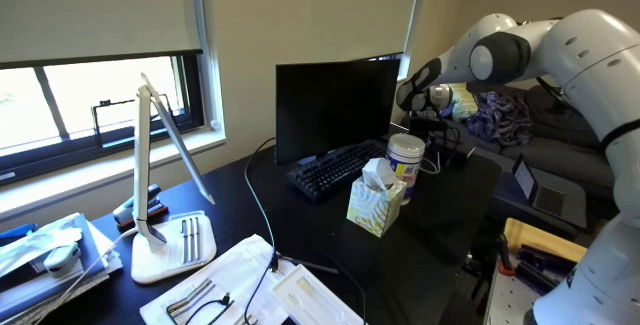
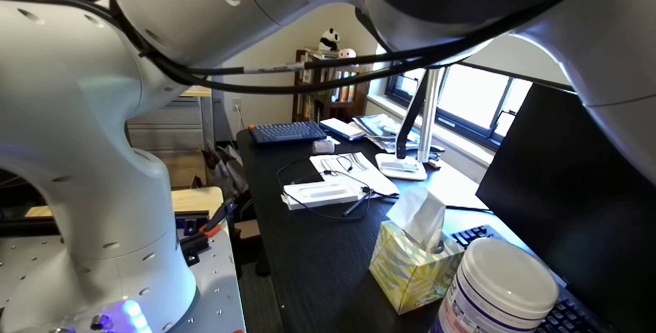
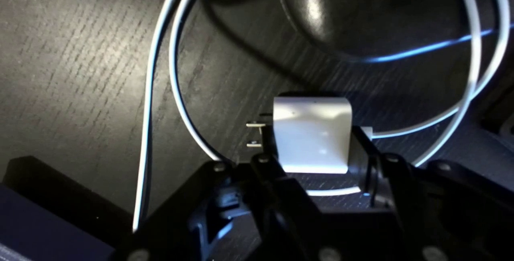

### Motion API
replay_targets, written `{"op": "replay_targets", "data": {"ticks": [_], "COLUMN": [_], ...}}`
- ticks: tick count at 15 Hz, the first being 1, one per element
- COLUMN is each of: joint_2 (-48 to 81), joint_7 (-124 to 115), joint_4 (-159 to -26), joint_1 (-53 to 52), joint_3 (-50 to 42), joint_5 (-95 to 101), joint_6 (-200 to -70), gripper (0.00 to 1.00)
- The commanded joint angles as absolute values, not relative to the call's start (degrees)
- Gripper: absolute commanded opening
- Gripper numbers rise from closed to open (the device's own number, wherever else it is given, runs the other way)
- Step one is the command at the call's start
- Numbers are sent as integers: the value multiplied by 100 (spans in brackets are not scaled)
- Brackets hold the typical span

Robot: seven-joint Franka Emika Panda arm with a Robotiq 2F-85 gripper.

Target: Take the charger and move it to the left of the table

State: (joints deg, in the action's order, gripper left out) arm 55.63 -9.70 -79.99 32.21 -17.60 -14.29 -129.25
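Between the dark fingers (image 3: 359, 152) of the gripper (image 3: 312, 140) sits the white charger (image 3: 313, 132), pinched from both sides, its metal prongs (image 3: 255, 124) sticking out past one finger. Its white cord (image 3: 149, 80) runs in loose loops over the black table (image 3: 88, 64); whether the charger touches the top I cannot tell. In an exterior view, the arm (image 1: 500, 57) ends beside the monitor (image 1: 340, 107), beyond the wipes tub (image 1: 406, 147).
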Motion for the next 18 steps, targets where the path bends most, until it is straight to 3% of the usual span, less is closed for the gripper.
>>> {"op": "replay_targets", "data": {"ticks": [1,11,18], "joint_2": [5553,3955,2657], "joint_7": [-1044,-160,1227], "joint_4": [-7871,-9008,-10854], "joint_1": [3286,3330,3058], "joint_3": [-1755,-2137,-2045], "joint_5": [-1294,-712,30], "joint_6": [-12664,-11640,-12178], "gripper": [20,20,20]}}
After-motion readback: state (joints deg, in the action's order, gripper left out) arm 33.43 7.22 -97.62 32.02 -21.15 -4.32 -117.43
